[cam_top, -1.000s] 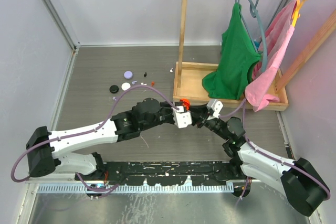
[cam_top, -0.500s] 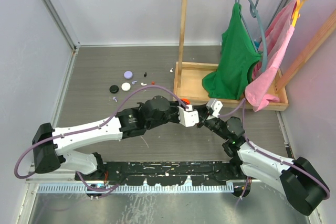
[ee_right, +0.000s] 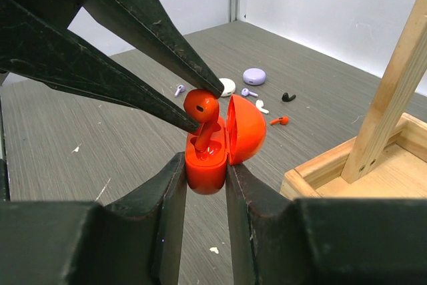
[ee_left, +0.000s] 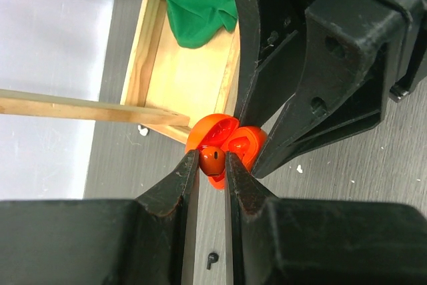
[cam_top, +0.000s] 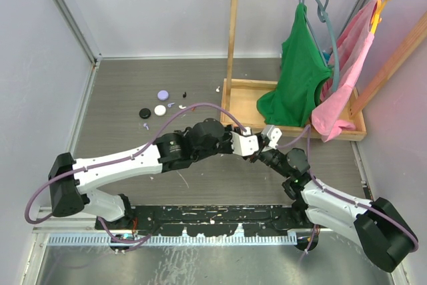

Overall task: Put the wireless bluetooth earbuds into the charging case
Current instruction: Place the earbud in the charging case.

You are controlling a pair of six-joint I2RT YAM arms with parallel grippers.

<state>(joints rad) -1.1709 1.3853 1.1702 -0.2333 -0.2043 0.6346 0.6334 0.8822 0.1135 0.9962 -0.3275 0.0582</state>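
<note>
Risk note: left gripper [ee_left: 213,163] pinches the red earbud [ee_right: 201,106], stem partway into the well of the open red charging case [ee_right: 245,128] clamped in the right gripper [ee_right: 205,168]; a tilted stem could catch the case rim, jamming or twisting the case, so the bud pops out on release.

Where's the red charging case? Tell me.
Centre of the right wrist view: the red charging case, open, clamped in the right gripper, left of the wooden tray.

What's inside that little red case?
One red earbud, stem down in the open red case, pinched by the left gripper. The stem's tip is hidden.
</note>
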